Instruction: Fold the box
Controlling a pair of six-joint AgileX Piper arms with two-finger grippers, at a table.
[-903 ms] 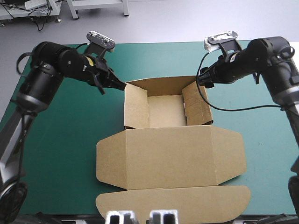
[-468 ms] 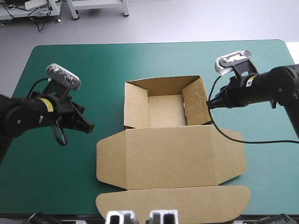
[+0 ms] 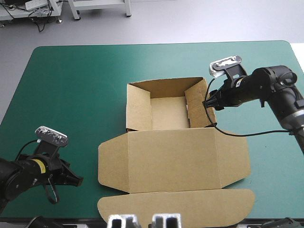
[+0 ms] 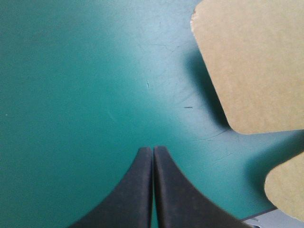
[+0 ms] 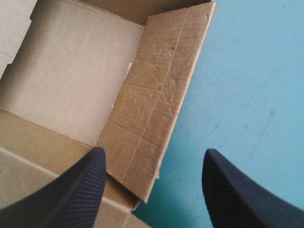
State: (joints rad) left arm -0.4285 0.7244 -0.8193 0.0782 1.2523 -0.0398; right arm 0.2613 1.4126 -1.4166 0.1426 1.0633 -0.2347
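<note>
At box, right end effector agape

I get bright, even overhead light on the surface, with only faint shadows inside the walls of the box, while the left wrist view shows a pale sheen ahead of the left claw and a dark, soft shadow beside the box's rounded edge.
</note>
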